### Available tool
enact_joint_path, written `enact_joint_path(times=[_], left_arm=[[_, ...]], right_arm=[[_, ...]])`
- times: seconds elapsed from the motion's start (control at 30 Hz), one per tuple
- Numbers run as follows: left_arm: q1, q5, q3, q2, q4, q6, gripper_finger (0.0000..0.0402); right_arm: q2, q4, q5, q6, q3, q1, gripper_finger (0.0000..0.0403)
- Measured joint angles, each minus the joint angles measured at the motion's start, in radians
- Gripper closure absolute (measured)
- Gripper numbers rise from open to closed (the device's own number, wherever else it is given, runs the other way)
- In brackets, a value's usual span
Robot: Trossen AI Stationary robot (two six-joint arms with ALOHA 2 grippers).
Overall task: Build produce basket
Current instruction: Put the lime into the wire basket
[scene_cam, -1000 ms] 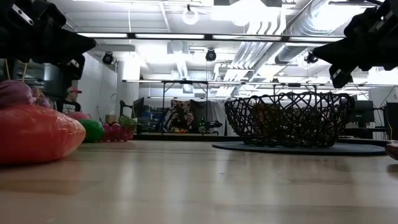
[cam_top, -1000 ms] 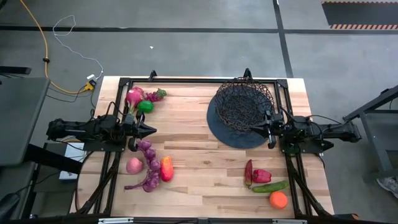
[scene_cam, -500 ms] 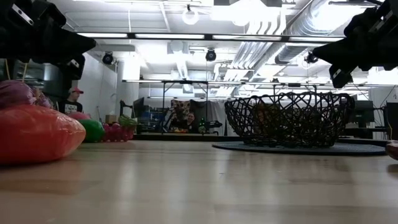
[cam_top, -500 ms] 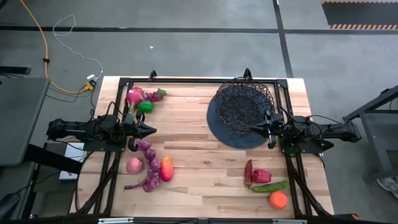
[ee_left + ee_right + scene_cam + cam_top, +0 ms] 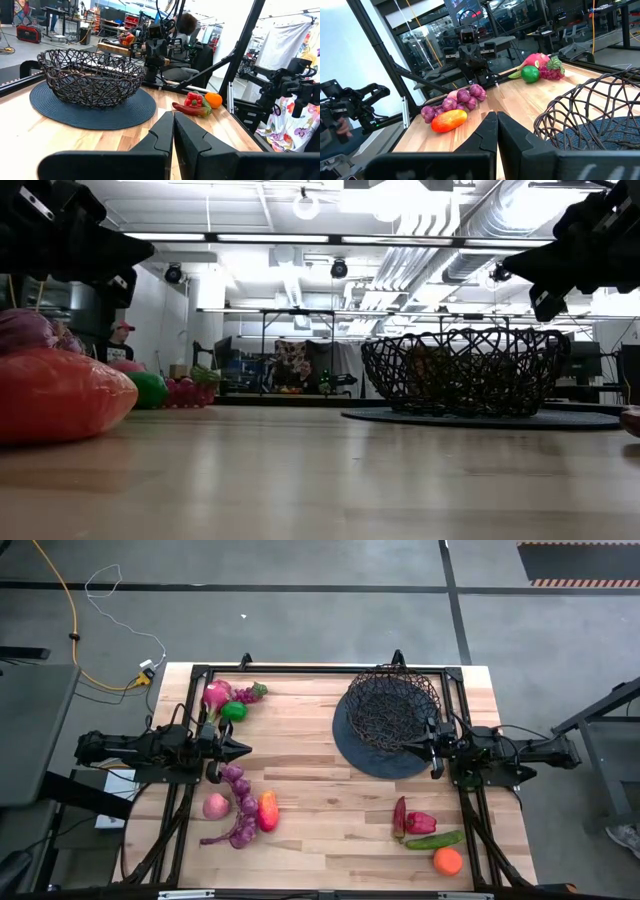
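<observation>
The black wire-mesh basket stands on its dark round disc base at the far right of the table; it shows empty. My left gripper is shut and empty at the table's left side, above the wood. My right gripper is shut and empty beside the basket's near edge. Purple onions, a pink piece and an orange-red piece lie near left. A pink piece, a green piece and a small bunch lie far left. A red pepper, a dark red piece, a green piece and an orange lie near right.
A black frame runs along the table's far edge and sides. Bare wood lies between the two groups of produce in the table's middle. People sit in the room beyond the table in the low view.
</observation>
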State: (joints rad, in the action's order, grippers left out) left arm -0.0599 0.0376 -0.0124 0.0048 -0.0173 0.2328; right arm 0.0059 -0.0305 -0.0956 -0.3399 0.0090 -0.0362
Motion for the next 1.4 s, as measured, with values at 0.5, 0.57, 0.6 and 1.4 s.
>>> enact_joint_path(times=[0.5,0.57,0.6,1.4], left_arm=[[0.0,0.184,0.0,0.0,-0.408,0.52,0.0398],[-0.001,0.269,0.0,0.001,-0.417,0.531,0.0398],[-0.001,0.298,-0.001,0.005,-0.424,0.527,0.0396],[-0.347,0.148,-0.969,0.85,1.111,0.224,0.0093]], right_arm=[[0.0,0.0,0.0,0.0,0.0,0.0,0.0402],[0.0,0.0,0.0,0.0,0.0,0.0,0.0402],[0.0,0.0,0.0,0.0,0.0,0.0,0.0402],[0.0,0.0,0.0,0.0,0.0,0.0,0.0402]])
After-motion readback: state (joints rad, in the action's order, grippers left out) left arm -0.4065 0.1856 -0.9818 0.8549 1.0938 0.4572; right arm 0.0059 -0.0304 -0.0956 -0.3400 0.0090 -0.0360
